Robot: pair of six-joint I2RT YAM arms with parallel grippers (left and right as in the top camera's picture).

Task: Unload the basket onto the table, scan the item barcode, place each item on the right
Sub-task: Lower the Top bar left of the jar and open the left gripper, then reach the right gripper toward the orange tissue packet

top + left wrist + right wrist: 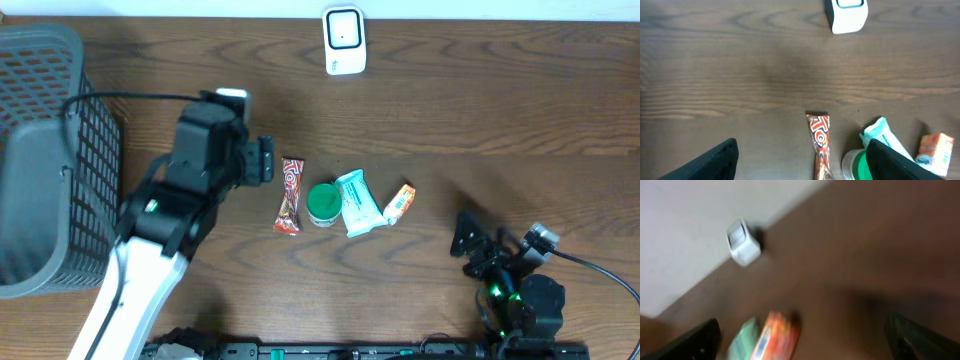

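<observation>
Showing the overhead view first: the left gripper (262,160), jaws spread and empty, sits just beside the snack bar (290,195), the first of 4 items in a row on the table (500,110). Next come the green-lidded tub (323,204), the teal packet (358,203) and the orange packet (400,203). None is held, and which one is to be scanned cannot be told. The scanner (344,40) stands well apart at the far edge. The right gripper (470,240) moves above the table near the front edge, also spread and empty. A grey basket (40,150) flanks the left arm and would crowd any outward swing. In the left wrist view, both fingers (715,162) frame bare wood, with the bar between them but nearer the far one. The tub and teal packet crowd that side. Likely faults: a closing jaw may shove the tub, the flat wrapper may slip from a shallow pinch, or the barcode may face away from the scanner. The right wrist view is blurred. It shows only wide-set fingers, the scanner and the teal and orange packets below it.
</observation>
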